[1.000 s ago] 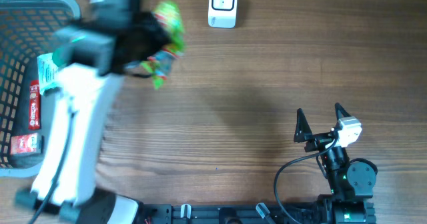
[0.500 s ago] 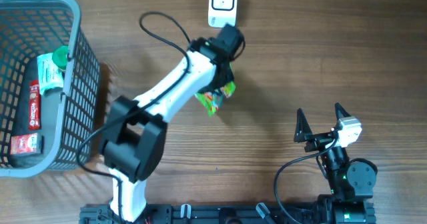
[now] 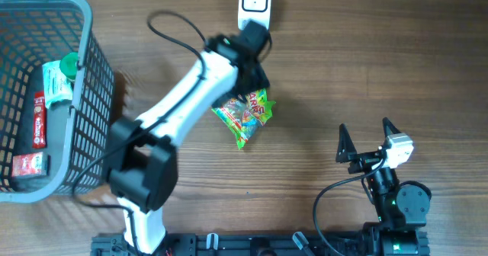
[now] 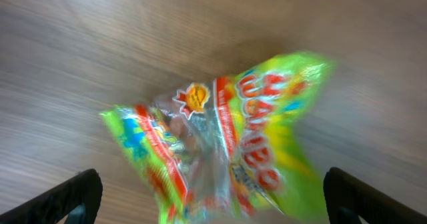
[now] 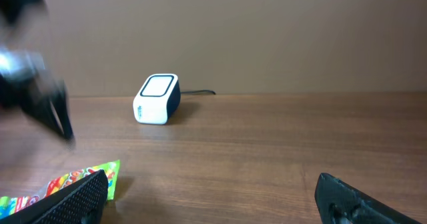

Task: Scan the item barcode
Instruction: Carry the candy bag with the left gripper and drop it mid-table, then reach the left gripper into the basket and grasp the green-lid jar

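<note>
The item, a green and red candy bag (image 3: 244, 115), lies flat on the wooden table just in front of the white barcode scanner (image 3: 254, 6). My left gripper (image 3: 255, 79) hovers over the bag's far end, open, its black fingers (image 4: 70, 199) spread wide to either side of the blurred bag (image 4: 227, 137) without holding it. My right gripper (image 3: 366, 126) rests open at the lower right with nothing between its fingers (image 5: 73, 199). The right wrist view shows the scanner (image 5: 157, 99), a corner of the bag (image 5: 73, 183) and the blurred left gripper (image 5: 40, 104).
A grey wire basket (image 3: 80, 96) stands at the left edge, holding a green-capped bottle (image 3: 59, 75) and red packets (image 3: 36, 123). The left arm (image 3: 175, 111) stretches diagonally from the front toward the scanner. A cable (image 3: 171, 24) loops above it.
The left arm swung from the basket to the scanner carrying the bag. Its jaws have now opened and the bag has dropped onto the table.
</note>
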